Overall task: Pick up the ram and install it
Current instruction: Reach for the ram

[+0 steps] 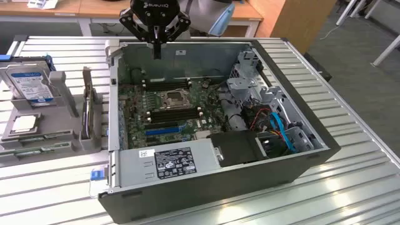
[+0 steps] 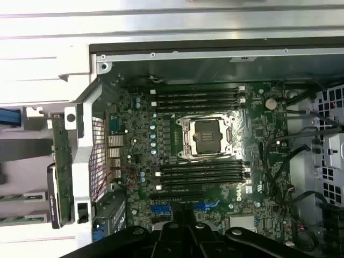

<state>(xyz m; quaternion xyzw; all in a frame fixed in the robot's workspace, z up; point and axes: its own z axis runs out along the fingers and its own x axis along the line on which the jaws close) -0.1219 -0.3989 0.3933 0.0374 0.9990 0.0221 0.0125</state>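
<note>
I see a green motherboard (image 1: 168, 110) with black slots inside the dark grey case (image 1: 218, 192). The gripper (image 1: 157, 52) is black. At the exterior view's left, the hard drive (image 1: 30, 86) is silver with a blue-and-white label, and the ram (image 1: 40, 137) is green. The cables (image 1: 284, 133) are black, red, yellow and blue. The table (image 1: 350, 187) is pale silver and ribbed.

- You had an open computer case (image 1: 187, 201) lying on the slatted bench (image 1: 356, 187).
- Its motherboard (image 1: 134, 129) showed you a metal-framed processor socket (image 1: 175, 99).
- At the exterior view's left, a hard drive (image 1: 30, 84) stood in a grey rack (image 1: 62, 136), with a square processor chip (image 1: 24, 123) near it.
</note>
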